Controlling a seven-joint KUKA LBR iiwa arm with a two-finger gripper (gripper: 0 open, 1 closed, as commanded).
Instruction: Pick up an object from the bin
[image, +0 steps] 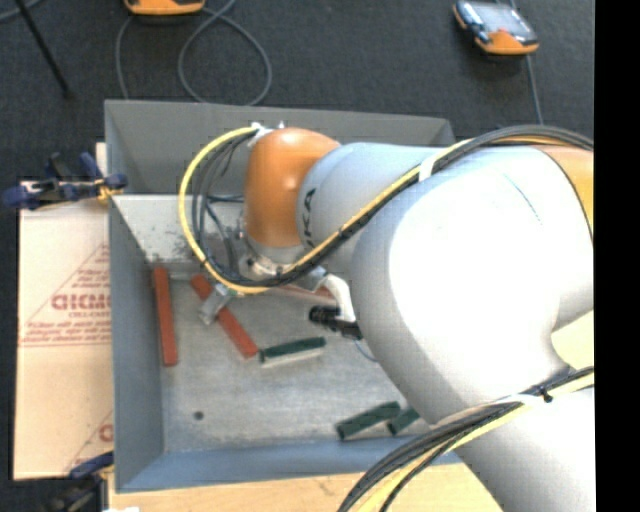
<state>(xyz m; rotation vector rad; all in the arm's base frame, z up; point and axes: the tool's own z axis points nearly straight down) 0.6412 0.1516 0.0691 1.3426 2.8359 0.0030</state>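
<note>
Sticks are all I have to choose from, and an orange stick (238, 338) is the one under the gripper (213, 306); it lies slantwise on the floor in the left half of the bin (138, 400), its upper end towards the back wall; the gripper's grey tip sits on or right against its upper half, though I cannot say from this angle whether they touch; nor can I tell how wide the gripper stands or whether it has hold of anything, since the orange wrist cover (275, 190) and the cables (192, 205) hang over it. Just beyond the stick's lower end lies a green stick (292, 350), close but, I think, apart; another orange stick (164, 318) runs along the left wall, near but clear; a small black piece (325, 318) sits by the arm's edge, and I cannot tell whether it belongs to the robot or the bin; a green pair (372, 421) lies well off at the front right, partly under the arm. My worry is the grip itself; the stick is slim and flat on the floor, so a closing that lands beside it, or off its middle, would likely spin it or let it tip out on the lift; a swinging lower end could also knock the green stick; and the cable loop hangs near the back wall, where I judge it might snag if the wrist turns.
</note>
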